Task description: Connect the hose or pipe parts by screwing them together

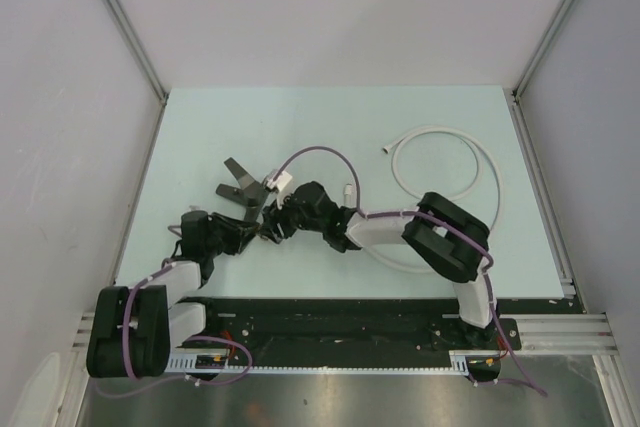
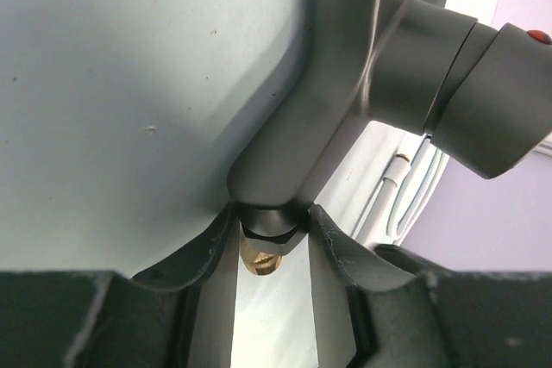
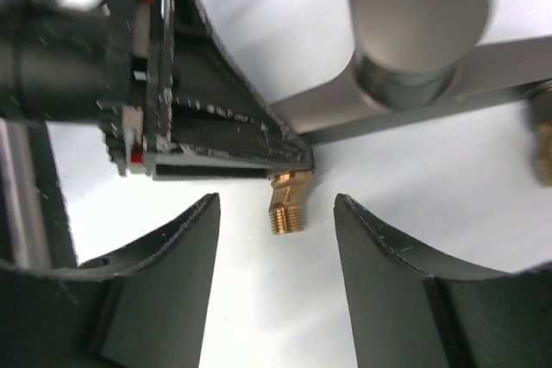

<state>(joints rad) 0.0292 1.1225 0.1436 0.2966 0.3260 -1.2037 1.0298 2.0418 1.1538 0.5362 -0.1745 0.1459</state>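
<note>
Gripping the small dark grey T-shaped tap fitting (image 2: pixel 345 84) by the collar above its brass threaded end (image 3: pixel 289 204), the left gripper (image 2: pixel 272 234) steadies it over the left front part of the pale table (image 1: pixel 300 117). The right gripper (image 3: pixel 276 239) has its jaws apart on either side of that thread, not touching it. This probably leaves the thread free for the long thin white flexible hose (image 1: pixel 432 128), coiled far right.

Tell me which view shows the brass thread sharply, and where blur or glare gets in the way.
Right wrist: brass thread crisp, table blown out white, tap fitting body blurred. Left wrist: thread fairly clear, grey body soft from closeness. Top external: even light, thread too small to see.
</note>
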